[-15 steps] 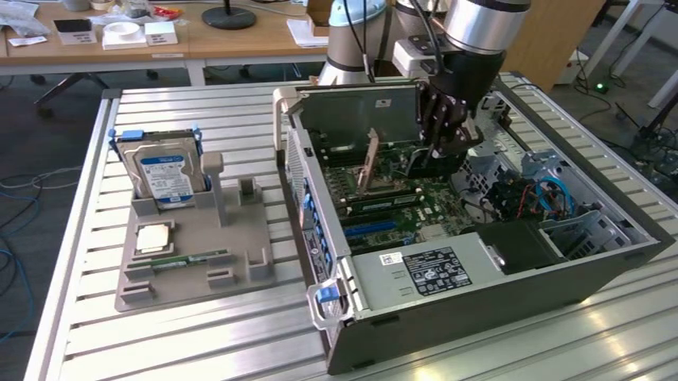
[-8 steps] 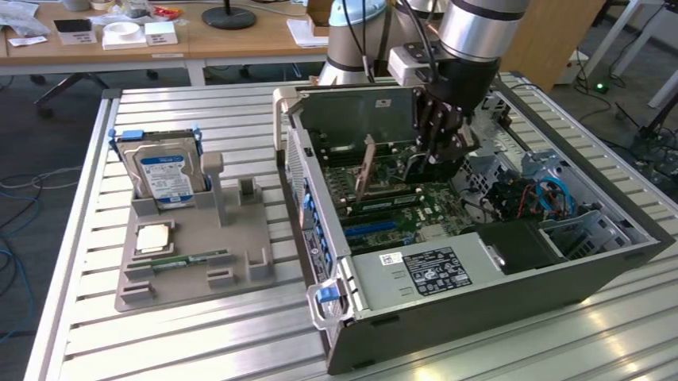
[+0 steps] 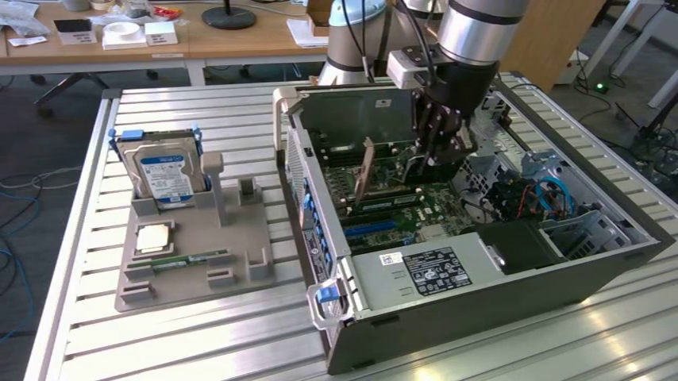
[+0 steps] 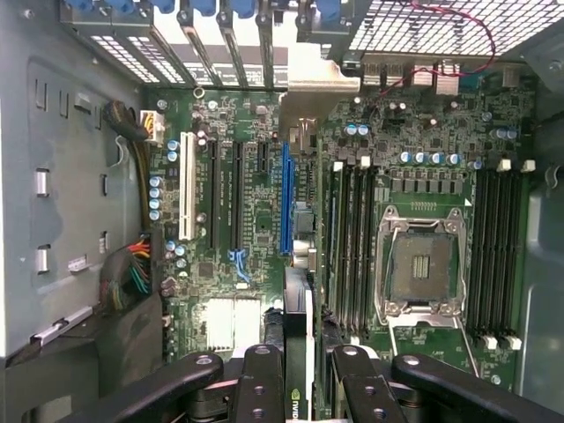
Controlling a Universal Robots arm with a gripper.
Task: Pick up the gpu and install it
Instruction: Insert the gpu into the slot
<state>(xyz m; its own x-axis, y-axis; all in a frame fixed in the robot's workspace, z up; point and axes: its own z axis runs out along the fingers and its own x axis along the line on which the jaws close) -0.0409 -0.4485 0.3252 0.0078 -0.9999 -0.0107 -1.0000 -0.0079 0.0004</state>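
Two black fingers [image 4: 352,388] of the gripper [image 4: 300,333] close from either side on the gpu [image 4: 296,401], pinching the thin card edge-on between their pads. The card runs straight out past the fingertips toward the motherboard [image 4: 238,132]. A small logo shows on its edge, close to the wrist.

Just beyond the fingertips, and almost in line with the card's edge, lies the long blue expansion slot [image 4: 286,198], with black slots beside it. Whether the card touches the slot I cannot tell. Off to the other side of the gripper sits the CPU socket [image 4: 423,264], flanked by memory slots.

From outside, the gripper [image 3: 437,163] hangs down into the open computer case [image 3: 477,270], over the board.

Well apart from the gripper, toward the exterior view's left and outside the case, a grey holder [image 3: 180,290] carries an upright blue-labelled hard drive [image 3: 164,176] and a narrow green RAM stick [image 3: 190,259] lying flat.
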